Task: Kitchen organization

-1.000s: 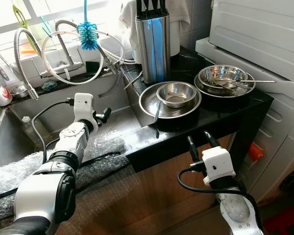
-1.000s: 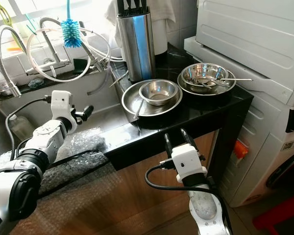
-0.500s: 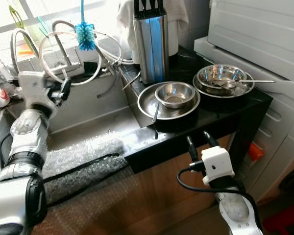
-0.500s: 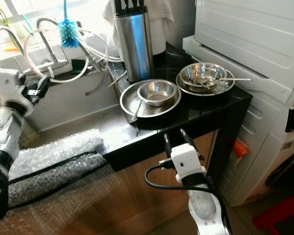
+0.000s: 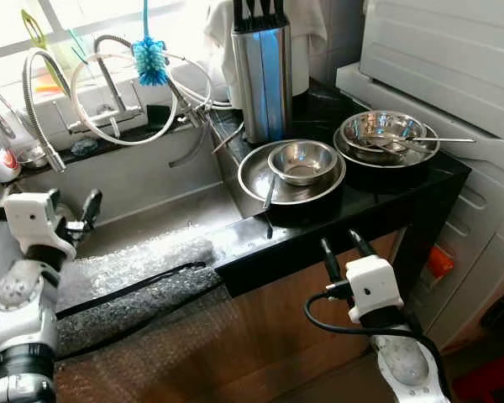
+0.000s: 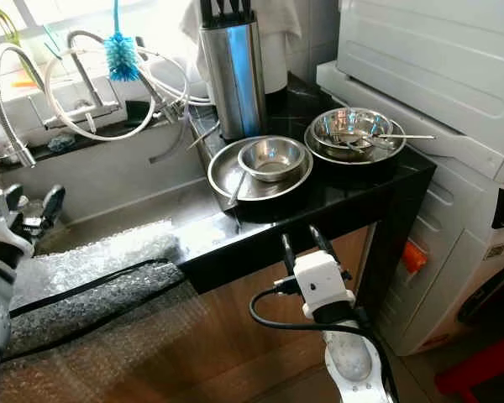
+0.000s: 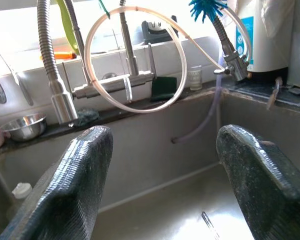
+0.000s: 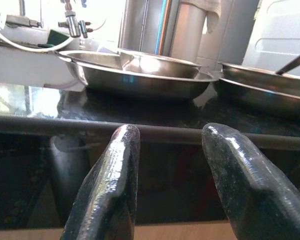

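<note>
Shifting: the left gripper (image 5: pixel 77 210) has come back from the tap side of the sink and now sits low at the sink's near-left, above the bubble wrap (image 5: pixel 143 277); a second ago it was further in, close to the taps.
Left tool: its two black fingers (image 7: pixel 75 185) stand wide apart with nothing between them, pointing across the sink (image 7: pixel 190 200) toward the taps (image 5: pixel 109 109).
Right tool: the right gripper (image 5: pixel 342 250) hangs below the black counter edge, where it was a second ago; its fingers (image 8: pixel 110 185) are parted and hold nothing, aimed at the counter's front lip.
Meaning for the task: no dish has been taken up, so the organising looks barely started; the left arm's retreat reads as a repositioning, not a grasp.
Task's things: a small steel bowl (image 5: pixel 301 161) rests inside a wide steel plate (image 5: pixel 256 180) on the black counter (image 5: pixel 437 180); just beside it a second steel bowl (image 5: pixel 385 134) holds a spoon or two, one handle sticking out past the rim.
Surface: glossy black countertop, wet-looking near the sink, with a tall steel knife block (image 5: pixel 263 71) behind the plate.
Room: a bright window ledge behind the sink carries coiled hoses, a blue bottle brush (image 5: pixel 150 60) and a small bowl; a white appliance (image 5: pixel 454 59) stands against the counter's right end, wood-fronted cabinet below.
</note>
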You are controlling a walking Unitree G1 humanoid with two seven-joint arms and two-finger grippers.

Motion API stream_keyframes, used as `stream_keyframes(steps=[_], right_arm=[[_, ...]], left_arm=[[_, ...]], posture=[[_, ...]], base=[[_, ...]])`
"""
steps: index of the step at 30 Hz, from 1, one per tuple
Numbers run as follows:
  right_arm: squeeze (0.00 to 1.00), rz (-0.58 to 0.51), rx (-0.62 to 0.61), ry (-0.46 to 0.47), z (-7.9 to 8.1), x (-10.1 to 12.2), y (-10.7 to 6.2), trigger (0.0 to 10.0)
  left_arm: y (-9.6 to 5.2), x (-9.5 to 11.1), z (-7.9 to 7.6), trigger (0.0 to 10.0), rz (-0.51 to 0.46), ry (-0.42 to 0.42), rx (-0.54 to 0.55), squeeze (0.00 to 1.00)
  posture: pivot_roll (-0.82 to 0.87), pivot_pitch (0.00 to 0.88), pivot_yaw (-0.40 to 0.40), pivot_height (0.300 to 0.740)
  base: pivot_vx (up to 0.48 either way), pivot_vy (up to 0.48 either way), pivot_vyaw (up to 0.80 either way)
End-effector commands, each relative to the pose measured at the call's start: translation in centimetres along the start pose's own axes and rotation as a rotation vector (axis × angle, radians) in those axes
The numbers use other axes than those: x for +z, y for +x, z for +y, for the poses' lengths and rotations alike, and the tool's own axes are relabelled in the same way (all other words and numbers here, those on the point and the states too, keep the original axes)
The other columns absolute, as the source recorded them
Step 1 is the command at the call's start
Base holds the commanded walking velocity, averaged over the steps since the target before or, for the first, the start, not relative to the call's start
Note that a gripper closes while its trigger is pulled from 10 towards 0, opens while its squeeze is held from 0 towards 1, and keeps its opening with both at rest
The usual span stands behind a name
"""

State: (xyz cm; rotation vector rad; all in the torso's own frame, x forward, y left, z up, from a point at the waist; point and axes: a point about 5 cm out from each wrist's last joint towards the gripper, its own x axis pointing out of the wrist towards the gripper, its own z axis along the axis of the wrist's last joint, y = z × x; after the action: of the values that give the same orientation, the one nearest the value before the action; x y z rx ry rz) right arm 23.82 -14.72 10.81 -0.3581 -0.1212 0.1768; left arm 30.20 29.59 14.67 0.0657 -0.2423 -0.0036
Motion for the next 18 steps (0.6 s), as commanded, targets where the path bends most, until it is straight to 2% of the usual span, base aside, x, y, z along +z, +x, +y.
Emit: stream_keyframes(steps=[1,2,3,5,9,14,18], right_arm=[[0.0,-0.017,0.001,0.015,0.2,0.3,0.0,10.0],[0.0,-0.017,0.001,0.015,0.2,0.3,0.0,10.0],[0.0,-0.016,-0.001,0.009,0.1,0.2,-0.2,10.0],[0.0,-0.015,-0.001,0.008,0.1,0.2,-0.3,10.0],[0.0,-0.013,-0.002,0.004,0.1,0.1,-0.4,10.0],[0.0,-0.01,0.001,0.002,0.1,0.0,-0.6,10.0],[0.0,-0.01,0.003,0.0,0.2,-0.1,-0.6,10.0]], left_arm=[[-0.5,0.9,-0.4,10.0,-0.032,0.015,0.003,0.0],[-0.5,0.9,-0.4,10.0,-0.032,0.015,0.003,0.0],[-1.6,1.5,-1.4,10.0,-0.054,0.016,0.02,0.0],[-2.0,1.7,-1.6,10.0,-0.061,0.017,0.031,0.0],[-3.1,2.1,-1.6,10.0,-0.05,0.05,0.035,0.0],[-4.7,2.6,-1.4,10.0,-0.011,0.137,0.006,0.0],[-5.7,2.1,-0.9,10.0,0.029,0.194,0.005,0.0]], posture=[[-0.14,0.0,0.184,0.74],[-0.14,0.0,0.184,0.74],[-0.13,0.0,0.184,0.74],[-0.13,0.0,0.184,0.74],[-0.13,0.0,0.182,0.74],[-0.12,0.0,0.182,0.74],[-0.12,0.0,0.184,0.74]], base=[[0.0,0.0,0.0],[0.0,0.0,0.0],[0.0,0.0,0.0],[0.0,0.0,0.0],[0.0,0.0,0.0],[0.0,0.0,0.0],[0.0,0.0,0.0]])
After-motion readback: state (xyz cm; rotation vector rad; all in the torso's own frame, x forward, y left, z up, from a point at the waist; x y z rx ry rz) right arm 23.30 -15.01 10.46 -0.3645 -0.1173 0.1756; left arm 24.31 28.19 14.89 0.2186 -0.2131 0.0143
